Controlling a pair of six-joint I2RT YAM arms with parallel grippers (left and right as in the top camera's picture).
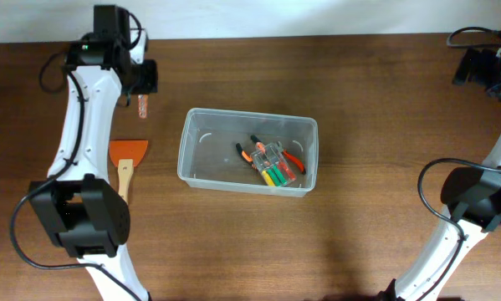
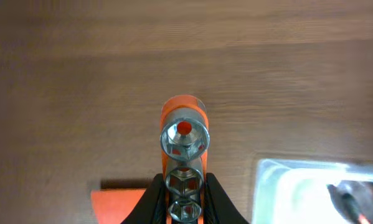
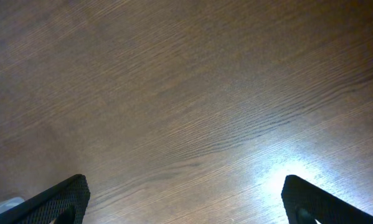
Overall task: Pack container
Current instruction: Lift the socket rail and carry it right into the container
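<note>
The container (image 1: pixel 233 113), a large clear plastic bin, stands in the middle of the table. Inside it lie orange-handled pliers (image 1: pixel 252 151) and a small clear case (image 1: pixel 277 165) with green, yellow and red pieces. My left gripper (image 1: pixel 143 87) is left of and behind the bin, shut on an orange rail of silver sockets (image 2: pixel 184 140) that points away from the jaws (image 2: pixel 184 202). The bin's corner (image 2: pixel 298 193) shows at lower right of the left wrist view. My right gripper (image 3: pixel 185 202) is open over bare wood at the far right back (image 1: pixel 484 67).
An orange scraper with a wooden handle (image 1: pixel 126 160) lies on the table left of the bin, below the left gripper; its blade (image 2: pixel 121 205) shows beneath the jaws. The right arm reaches in from the front edge, right of the middle.
</note>
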